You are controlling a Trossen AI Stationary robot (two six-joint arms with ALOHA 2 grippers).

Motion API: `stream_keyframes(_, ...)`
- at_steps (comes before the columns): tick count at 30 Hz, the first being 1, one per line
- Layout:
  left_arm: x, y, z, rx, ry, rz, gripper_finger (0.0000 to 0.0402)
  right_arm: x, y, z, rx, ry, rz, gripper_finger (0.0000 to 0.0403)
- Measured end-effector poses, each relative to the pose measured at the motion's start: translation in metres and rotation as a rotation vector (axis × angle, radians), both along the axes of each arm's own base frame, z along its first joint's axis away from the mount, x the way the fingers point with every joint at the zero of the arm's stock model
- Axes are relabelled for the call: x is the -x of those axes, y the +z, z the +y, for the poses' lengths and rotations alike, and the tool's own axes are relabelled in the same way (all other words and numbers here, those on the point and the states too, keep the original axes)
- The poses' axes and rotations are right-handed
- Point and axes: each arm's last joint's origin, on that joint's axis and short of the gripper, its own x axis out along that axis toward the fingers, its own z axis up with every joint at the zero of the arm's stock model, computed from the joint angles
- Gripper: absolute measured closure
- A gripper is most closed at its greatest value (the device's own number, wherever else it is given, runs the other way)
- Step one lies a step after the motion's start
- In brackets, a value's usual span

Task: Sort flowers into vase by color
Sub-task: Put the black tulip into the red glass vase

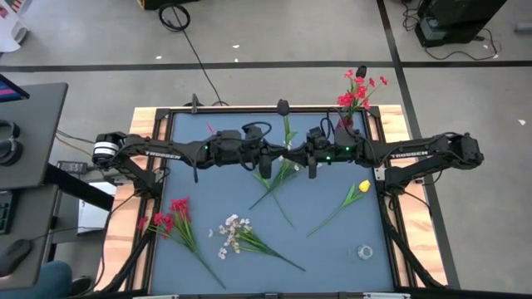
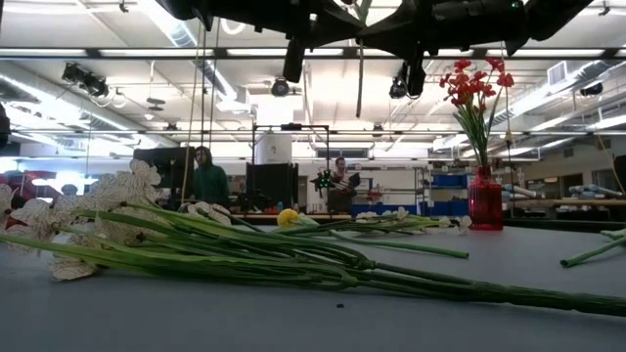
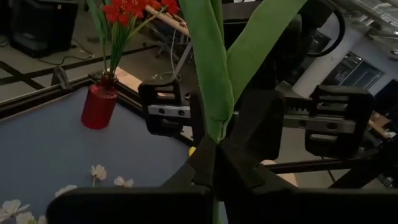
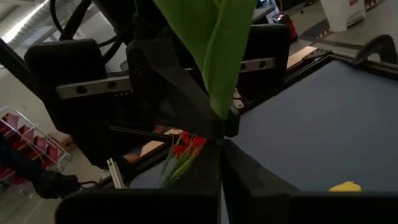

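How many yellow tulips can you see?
1. The yellow tulip lies on the table's right side, near the right arm's base. More could be hidden under the arms.

Overhead, table-level and close wrist views share the red vase point(image 1: 363, 116).

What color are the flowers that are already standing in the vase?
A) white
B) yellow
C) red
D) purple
C: the red vase at the table's far right corner holds red flowers, while the yellow tulip and the white flowers lie flat on the table.
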Motion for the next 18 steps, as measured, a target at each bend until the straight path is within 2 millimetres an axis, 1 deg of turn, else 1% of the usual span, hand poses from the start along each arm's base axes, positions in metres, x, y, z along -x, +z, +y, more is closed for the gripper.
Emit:
stream_keyframes(5, 0.000, 0.000, 0.001, -0.001, 0.003, 0.002, 0.0381, 0.000, -0.001, 0.001, 0.018, -0.026, 0.008, 0.0397)
stream_keyframes(8, 0.001, 0.000, 0.001, -0.020, 0.002, 0.002, 0.0365, 0.000, -0.001, 0.002, 0.029, -0.038, 0.012, 0.0399)
stream_keyframes(11, 0.005, 0.006, 0.002, -0.055, 0.002, 0.001, 0.0328, 0.001, -0.002, 0.004, 0.042, -0.065, 0.041, 0.0400)
stream_keyframes(13, 0.012, 0.015, 0.005, -0.087, 0.008, -0.015, 0.0296, 0.004, -0.003, 0.005, 0.065, -0.102, 0.071, 0.0400)
stream_keyframes(15, 0.022, 0.025, 0.008, -0.119, 0.016, -0.017, 0.0261, 0.007, -0.003, 0.007, 0.094, -0.141, 0.100, 0.0401)
stream_keyframes(18, 0.040, 0.041, 0.015, -0.183, 0.040, -0.003, 0.0212, 0.017, 0.003, 0.010, 0.149, -0.177, 0.113, 0.0401)
